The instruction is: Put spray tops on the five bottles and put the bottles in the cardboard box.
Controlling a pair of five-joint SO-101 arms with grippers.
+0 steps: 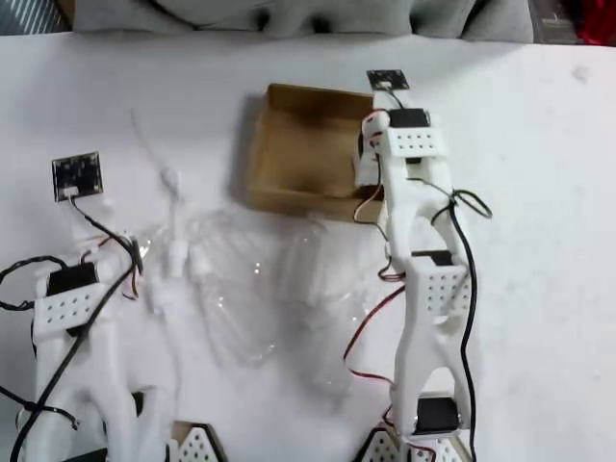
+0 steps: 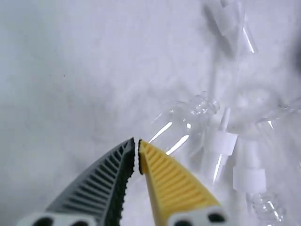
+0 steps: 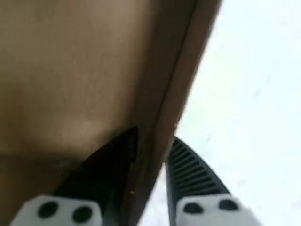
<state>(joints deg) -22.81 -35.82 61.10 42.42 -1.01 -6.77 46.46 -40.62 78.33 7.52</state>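
Cardboard box wall gripped in the right hand; clear bottles just beyond the closed, empty left hand

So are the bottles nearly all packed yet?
Not yet. The cardboard box looks empty. The clear bottles lie on the table, spray tops loose beside them. The right claw grips the box wall; the left claw is shut, holding nothing. Topping and packing are all left.

And the right arm is stretched out to the cardboard box, wrist over its right wall; clear bottles and white spray tops lie jumbled between it and the left arm.
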